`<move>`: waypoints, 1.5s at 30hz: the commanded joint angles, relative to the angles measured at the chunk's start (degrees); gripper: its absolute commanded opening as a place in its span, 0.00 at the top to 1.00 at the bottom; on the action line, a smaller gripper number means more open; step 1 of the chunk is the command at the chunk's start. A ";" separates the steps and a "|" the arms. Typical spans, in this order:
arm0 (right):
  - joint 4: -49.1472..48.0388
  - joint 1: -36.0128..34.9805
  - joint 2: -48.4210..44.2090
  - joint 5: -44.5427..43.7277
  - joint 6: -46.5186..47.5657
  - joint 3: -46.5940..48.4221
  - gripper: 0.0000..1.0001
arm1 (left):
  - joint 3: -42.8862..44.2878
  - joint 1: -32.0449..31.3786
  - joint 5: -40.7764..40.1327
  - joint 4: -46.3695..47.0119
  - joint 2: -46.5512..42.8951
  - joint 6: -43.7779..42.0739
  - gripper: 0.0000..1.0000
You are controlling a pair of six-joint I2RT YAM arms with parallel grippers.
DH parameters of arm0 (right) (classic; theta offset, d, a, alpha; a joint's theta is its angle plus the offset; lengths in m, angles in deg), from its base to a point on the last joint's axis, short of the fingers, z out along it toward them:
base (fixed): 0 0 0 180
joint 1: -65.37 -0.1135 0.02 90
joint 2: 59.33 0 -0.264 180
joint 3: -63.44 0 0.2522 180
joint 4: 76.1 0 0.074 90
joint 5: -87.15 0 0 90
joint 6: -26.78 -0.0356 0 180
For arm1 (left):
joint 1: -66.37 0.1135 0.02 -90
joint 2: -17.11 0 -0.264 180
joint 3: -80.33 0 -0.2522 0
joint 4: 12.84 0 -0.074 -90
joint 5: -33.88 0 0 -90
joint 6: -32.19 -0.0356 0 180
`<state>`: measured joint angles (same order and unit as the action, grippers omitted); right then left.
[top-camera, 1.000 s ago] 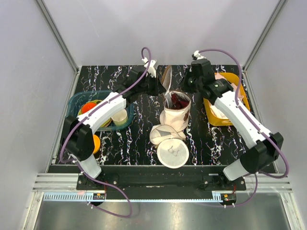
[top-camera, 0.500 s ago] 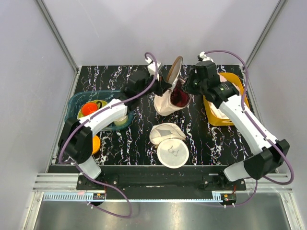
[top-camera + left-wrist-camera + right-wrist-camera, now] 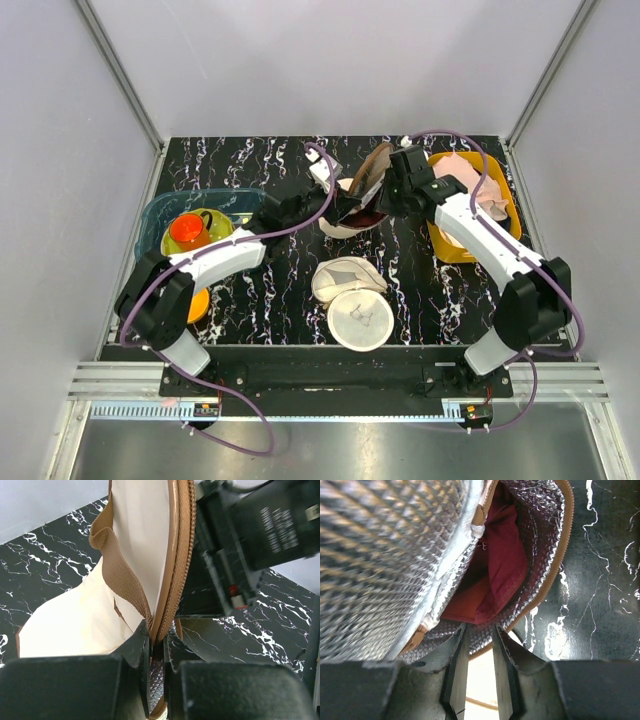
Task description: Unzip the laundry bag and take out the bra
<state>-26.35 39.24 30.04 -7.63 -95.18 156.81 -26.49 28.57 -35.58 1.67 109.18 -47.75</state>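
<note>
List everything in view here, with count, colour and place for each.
cream bag: 1, cream with a brown zip, open, back centre
red cloth: 1, dark red, inside the cream bag
round mesh bag: 1, white, front centre
three-cornered mesh bag: 1, whitish, just behind the round one
yellow tub: 1, yellow, right side
pink cloth: 1, pale pink, in the yellow tub
teal bin: 1, teal, left side
plate: 1, yellow-green, in the teal bin
orange cup: 1, orange, on the plate
orange thing: 1, front left, partly hidden
table: 1, black marbled
left gripper: shut on the bag's zip edge
right gripper: opening at the bag's rim
</note>
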 commanded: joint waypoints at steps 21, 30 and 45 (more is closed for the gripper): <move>-6.45 0.11 18.56 -8.49 7.62 7.84 0.40 | 2.90 -0.78 1.00 2.58 -4.89 -0.05 1.00; -5.84 0.11 18.05 -11.84 9.64 7.66 1.00 | 2.37 -0.78 0.21 1.52 -5.59 -0.57 1.00; -6.64 0.20 -8.31 -1.28 4.90 10.28 1.00 | 3.60 -1.22 -3.04 -2.34 -4.53 0.04 1.00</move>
<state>-31.44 39.31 25.29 -10.75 -88.15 163.00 -25.13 27.89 -37.07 -1.47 105.88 -47.73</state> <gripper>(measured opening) 0.022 0.080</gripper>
